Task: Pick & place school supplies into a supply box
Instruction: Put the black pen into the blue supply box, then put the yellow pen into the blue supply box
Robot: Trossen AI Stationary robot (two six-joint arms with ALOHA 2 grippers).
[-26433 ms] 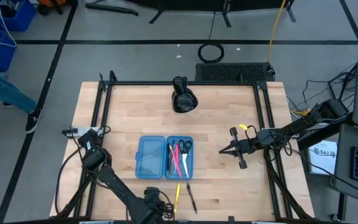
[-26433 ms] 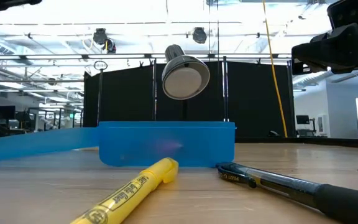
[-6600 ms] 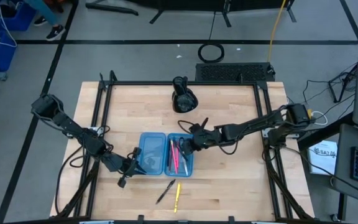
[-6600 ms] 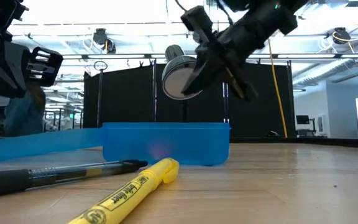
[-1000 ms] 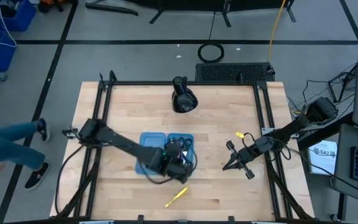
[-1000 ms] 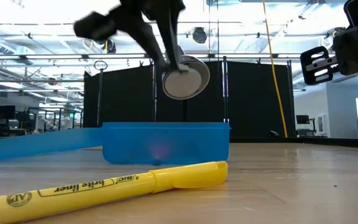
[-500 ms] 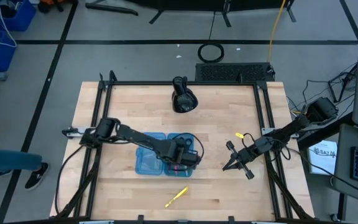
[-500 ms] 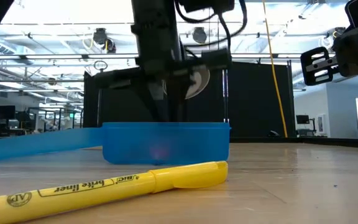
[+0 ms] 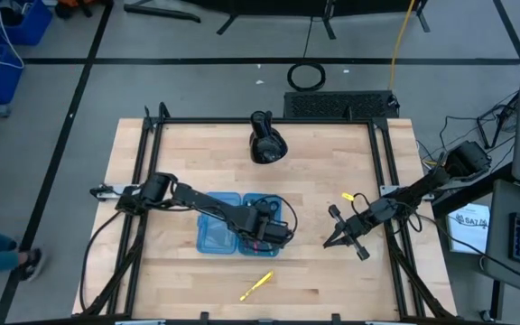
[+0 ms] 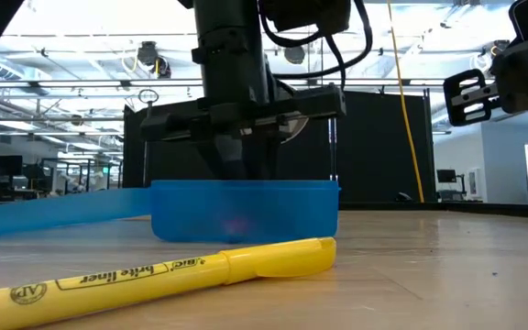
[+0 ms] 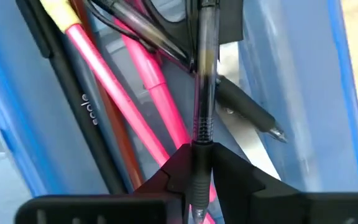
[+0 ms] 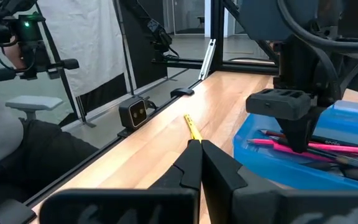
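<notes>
The supply box point(image 9: 219, 226) lies open mid-table, a translucent blue case point(image 10: 246, 215) of two halves. Its right half point(image 11: 328, 93) holds pink pens point(image 11: 120, 81), a dark pencil point(image 11: 73, 99) and the scissors' black handles point(image 11: 166, 12). My left gripper point(image 9: 267, 230) reaches down into that half point(image 10: 236, 160), shut on a clear black pen point(image 11: 205, 74). A yellow highlighter point(image 9: 256, 287) lies flat on the table near its near edge point(image 10: 154, 275). My right gripper point(image 9: 330, 239) hovers shut point(image 12: 199, 146) to the right of the box, holding nothing. My left gripper pinches the clear black pen between its two fingers at the ribbed grip end point(image 11: 199, 146). The fingers come from above, pointing down, and lie across the pen. The pen runs lengthwise along the case over the pink pens. Whether it rests on them I cannot tell.
A black lumpy object point(image 9: 265, 143) sits near the table's far edge. Dark frame rails point(image 9: 152, 162) run along the left and right sides. Bare wood lies right of the box and around the highlighter. Dark blue bins point(image 9: 7, 23) stand on the floor, off the table.
My left gripper, with the pen, has swung from the table's near edge over the box's right half and come down into it. The highlighter and my right arm have moved.
</notes>
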